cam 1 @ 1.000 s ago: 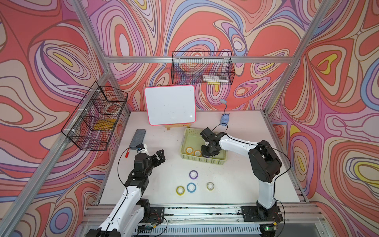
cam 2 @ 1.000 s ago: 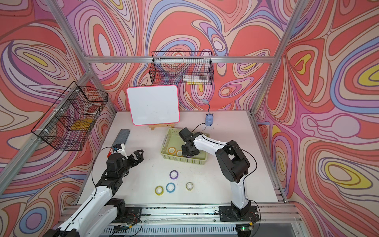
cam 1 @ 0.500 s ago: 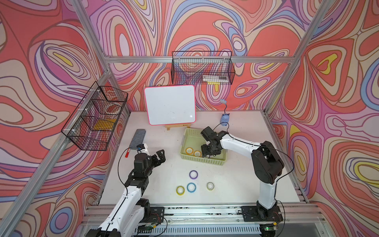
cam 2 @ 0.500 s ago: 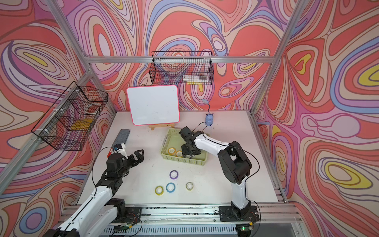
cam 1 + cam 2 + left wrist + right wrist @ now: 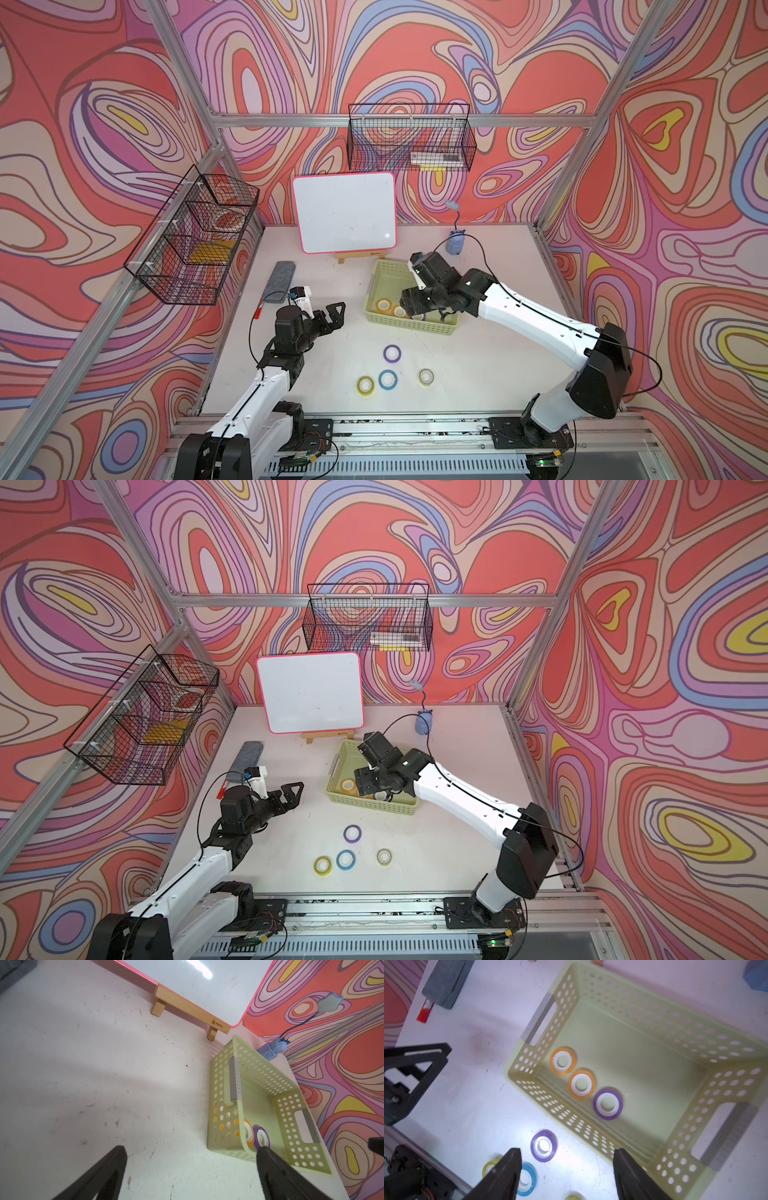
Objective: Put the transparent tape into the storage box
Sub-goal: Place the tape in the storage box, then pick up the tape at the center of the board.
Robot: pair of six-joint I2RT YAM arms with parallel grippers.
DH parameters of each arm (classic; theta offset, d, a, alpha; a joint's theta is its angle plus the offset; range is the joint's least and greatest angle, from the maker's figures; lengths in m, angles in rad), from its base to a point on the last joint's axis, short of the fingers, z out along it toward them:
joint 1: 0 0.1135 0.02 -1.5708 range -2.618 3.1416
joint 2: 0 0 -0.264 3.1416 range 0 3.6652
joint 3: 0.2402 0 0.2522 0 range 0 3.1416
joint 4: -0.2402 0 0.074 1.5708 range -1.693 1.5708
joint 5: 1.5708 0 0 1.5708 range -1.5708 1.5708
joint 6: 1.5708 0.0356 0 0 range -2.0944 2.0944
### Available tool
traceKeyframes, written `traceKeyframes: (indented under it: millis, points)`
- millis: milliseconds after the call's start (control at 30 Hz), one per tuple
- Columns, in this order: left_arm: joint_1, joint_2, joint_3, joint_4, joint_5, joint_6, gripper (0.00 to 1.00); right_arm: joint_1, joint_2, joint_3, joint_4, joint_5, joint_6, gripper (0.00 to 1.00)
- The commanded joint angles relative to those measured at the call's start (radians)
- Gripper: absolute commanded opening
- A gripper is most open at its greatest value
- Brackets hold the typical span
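The storage box (image 5: 415,326) (image 5: 633,1053) is a pale yellow-green perforated basket right of the table's middle. Three transparent tape rolls lie flat in it: two orange (image 5: 562,1060) (image 5: 581,1084) and one purple (image 5: 607,1104). My right gripper (image 5: 566,1152) (image 5: 411,307) hangs open over the box's near wall, holding nothing. On the table in front lie more rolls: purple (image 5: 392,353), blue (image 5: 387,379), yellow (image 5: 365,385) and pale olive (image 5: 426,377). My left gripper (image 5: 332,318) (image 5: 191,1149) stands open and empty above the table, left of the box (image 5: 259,1072).
A whiteboard (image 5: 345,212) on a wooden stand sits behind the box. A grey eraser (image 5: 282,274) and a red marker (image 5: 259,309) lie at the left. A blue object (image 5: 455,243) stands at the back. Black wire baskets (image 5: 409,137) (image 5: 195,237) hang on the walls.
My right gripper has opened over the box and risen; the purple roll now lies free on the box floor. The left arm has moved slightly.
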Motion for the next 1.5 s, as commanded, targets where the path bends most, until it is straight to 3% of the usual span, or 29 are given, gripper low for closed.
traceKeyframes:
  millis: [0,200,467,1467]
  points:
    - [-0.005,0.005,0.009,0.046,0.033,0.011,0.99,0.095,0.035,-0.046,0.011,0.037,0.039,0.72]
    - [-0.005,-0.034,0.009,-0.022,-0.057,0.01,0.99,0.207,0.143,-0.064,0.041,0.082,0.113,0.72]
    - [-0.005,-0.139,-0.013,-0.095,-0.177,0.017,0.99,0.224,0.228,-0.109,0.093,0.092,0.212,0.73]
    - [-0.004,-0.129,-0.01,-0.097,-0.183,0.016,0.99,0.239,0.406,-0.055,0.114,0.088,0.21,0.67]
